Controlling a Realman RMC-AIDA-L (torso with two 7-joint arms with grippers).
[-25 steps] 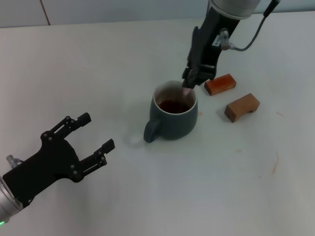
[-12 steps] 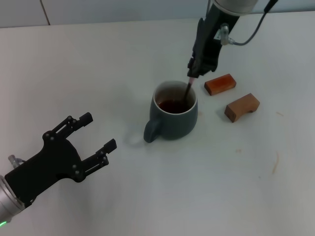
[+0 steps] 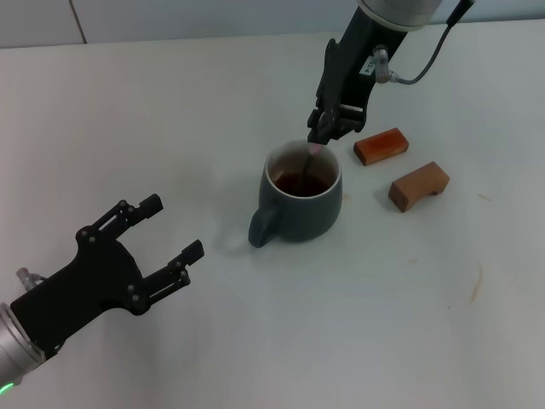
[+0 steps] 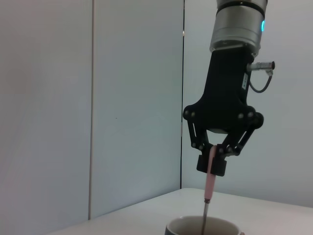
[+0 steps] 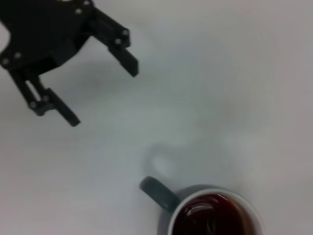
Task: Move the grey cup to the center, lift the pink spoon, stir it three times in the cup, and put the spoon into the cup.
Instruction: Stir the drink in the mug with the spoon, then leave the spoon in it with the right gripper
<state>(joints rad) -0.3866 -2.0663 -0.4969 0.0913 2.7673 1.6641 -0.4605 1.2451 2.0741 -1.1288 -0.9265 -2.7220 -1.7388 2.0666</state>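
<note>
On the white counter, the left gripper hovers with its fingers spread apart, holding nothing, with bare surface around it. One grey cup of dark liquid stands near the middle. Above it the right gripper is clamped on the one pink spoon, which dips upright into the cup. Two orange-brown blocks lie just right. A small label shows on the right gripper.

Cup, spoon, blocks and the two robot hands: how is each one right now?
grey cup: upright, dark liquid inside.
pink spoon: held near upright, bowl end down in the cup.
right gripper: shut on the spoon handle above the cup.
left gripper: open, empty, away from the cup.
two orange-brown blocks: lying beside the cup.
</note>
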